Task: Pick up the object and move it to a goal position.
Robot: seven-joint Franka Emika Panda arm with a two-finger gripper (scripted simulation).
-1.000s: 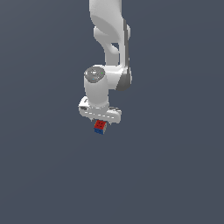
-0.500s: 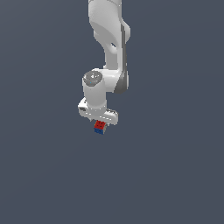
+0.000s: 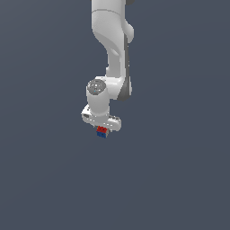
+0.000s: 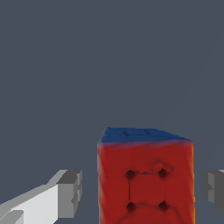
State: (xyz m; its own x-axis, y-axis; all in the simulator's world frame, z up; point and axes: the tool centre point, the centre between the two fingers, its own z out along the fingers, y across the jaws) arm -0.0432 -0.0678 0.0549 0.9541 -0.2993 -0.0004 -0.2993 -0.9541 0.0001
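The arm (image 3: 110, 54) has swung slightly since a second ago, but the cube (image 3: 102, 131) has stayed in place — transport is not underway. Whether the gripper (image 3: 102, 130) actually pinches the cube cannot be told — gaps show beside its fingers (image 4: 65, 192).

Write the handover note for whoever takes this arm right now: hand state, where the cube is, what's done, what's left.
Hand: in the wrist view both fingers stand apart from the cube's sides with visible gaps, so no squeeze can be confirmed from these pictures.
Cube: directly under the hand, between the fingers, red face toward the wrist camera, blue face beyond it.
Done: hand is lined up around the cube.
Left: confirm a firm hold, then carry it to the goal. No goal marker shows in either view, so its place is unknown.
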